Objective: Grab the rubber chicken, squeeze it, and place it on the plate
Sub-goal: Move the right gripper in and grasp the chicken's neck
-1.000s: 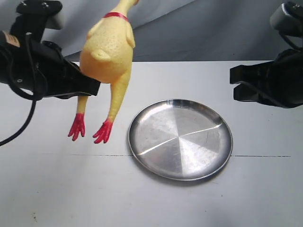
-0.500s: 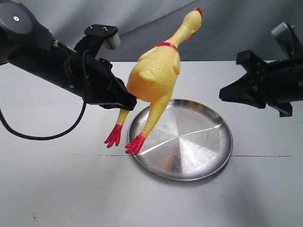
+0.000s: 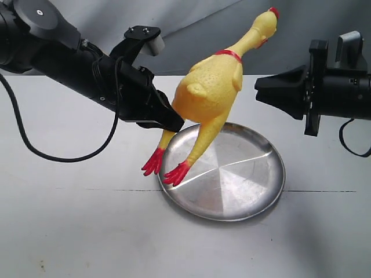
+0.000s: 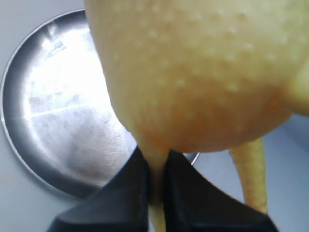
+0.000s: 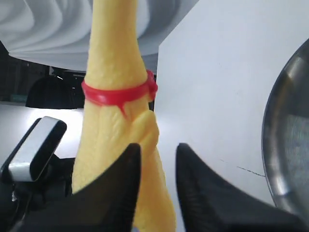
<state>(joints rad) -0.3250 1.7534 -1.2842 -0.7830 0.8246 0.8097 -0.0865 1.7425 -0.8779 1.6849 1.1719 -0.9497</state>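
Resting on a white table (image 3: pixel 69 231), the plate (image 3: pixel 246 188) fronts grey drapery (image 3: pixel 185 29).

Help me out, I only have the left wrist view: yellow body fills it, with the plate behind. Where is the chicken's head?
Observer: The chicken hangs tilted, with its head up high on the right gripper's side and its feet low.
Operator: Is the right gripper on it?
Observer: No. It is open and points at the neck, with a gap between them.
Operator: Are the feet on the plate?
Observer: One red foot hangs over the plate just inside its left rim, and the other looks just outside the rim. I cannot tell whether either one touches.
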